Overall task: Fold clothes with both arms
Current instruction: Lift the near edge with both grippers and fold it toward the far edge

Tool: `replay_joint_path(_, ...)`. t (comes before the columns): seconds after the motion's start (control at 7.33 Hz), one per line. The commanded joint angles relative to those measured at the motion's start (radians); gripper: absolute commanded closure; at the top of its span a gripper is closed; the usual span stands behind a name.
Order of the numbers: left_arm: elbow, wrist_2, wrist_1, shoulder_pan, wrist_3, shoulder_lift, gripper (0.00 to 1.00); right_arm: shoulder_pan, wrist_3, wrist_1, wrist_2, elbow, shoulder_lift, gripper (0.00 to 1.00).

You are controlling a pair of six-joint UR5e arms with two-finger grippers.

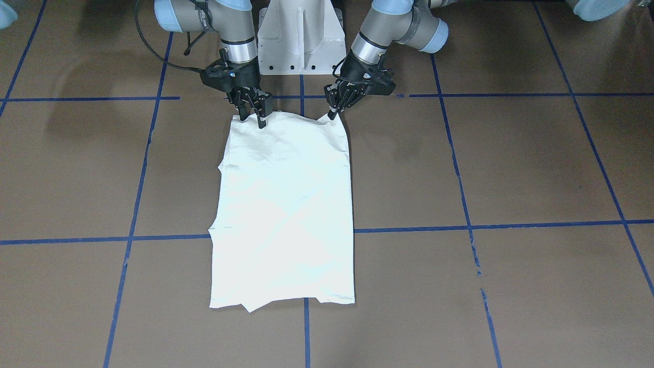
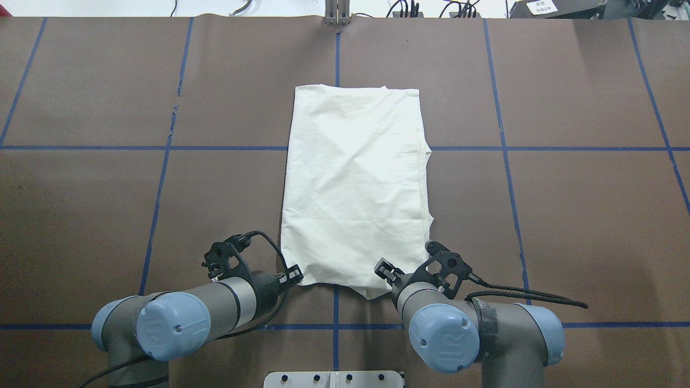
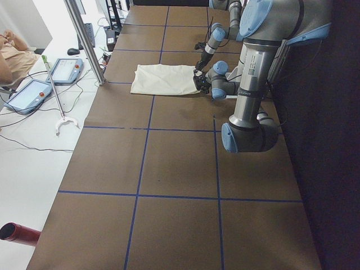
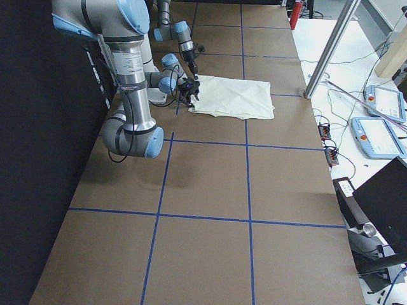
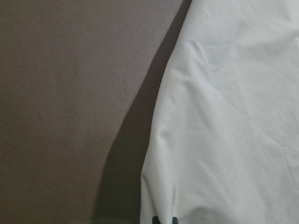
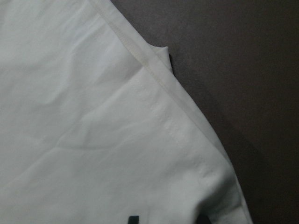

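The cream-white shirt (image 1: pixel 286 204) lies flat on the brown table as a long folded rectangle, plain side up (image 2: pixel 356 183). No print shows. My left gripper (image 1: pixel 333 113) is at the near corner on my left (image 2: pixel 295 274), shut on that corner, which rises to a small peak. In the left wrist view its tips sit close together at the cloth (image 5: pixel 224 116). My right gripper (image 1: pixel 254 116) stands at the other near corner (image 2: pixel 384 269) with its fingers apart, open, over the hem (image 6: pixel 159 93).
The white pedestal base (image 1: pixel 300 36) stands just behind both grippers. Blue tape lines (image 1: pixel 460 179) grid the table. Off the table's far side are a metal post (image 3: pixel 84 39), two teach pendants (image 3: pixel 31 93) and a seated person (image 3: pixel 11 56).
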Motion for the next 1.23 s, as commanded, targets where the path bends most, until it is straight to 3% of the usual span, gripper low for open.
replay_joint_path(0.0, -0.001, 0.001, 0.0, 0.0, 0.001, -0.003, 1.0, 0.003, 0.029, 0.0, -0.001, -0.005, 0.007, 0.75)
replay_joint_path(0.27, -0.001, -0.001, 0.0, 0.0, 0.0, -0.003, 1.0, 0.009, 0.03, 0.0, -0.001, -0.006, 0.015, 0.76)
replay_joint_path(0.41, -0.001, -0.001, 0.0, 0.0, 0.001, -0.004, 1.0, 0.018, 0.032, 0.0, -0.001, -0.005, 0.018, 1.0)
replay_joint_path(0.55, -0.004, -0.004, 0.002, 0.0, 0.004, -0.01, 1.0, 0.026, 0.032, 0.002, -0.001, 0.003, 0.018, 1.0)
replay_joint_path(0.82, -0.158, -0.021, 0.1, -0.009, 0.104, 0.005, 1.0, 0.035, 0.029, -0.003, 0.005, 0.104, 0.001, 1.0)
replay_joint_path(1.09, -0.389, -0.076, 0.352, -0.009, 0.103, -0.003, 1.0, 0.023, 0.03, -0.105, 0.011, 0.273, -0.028, 1.0)
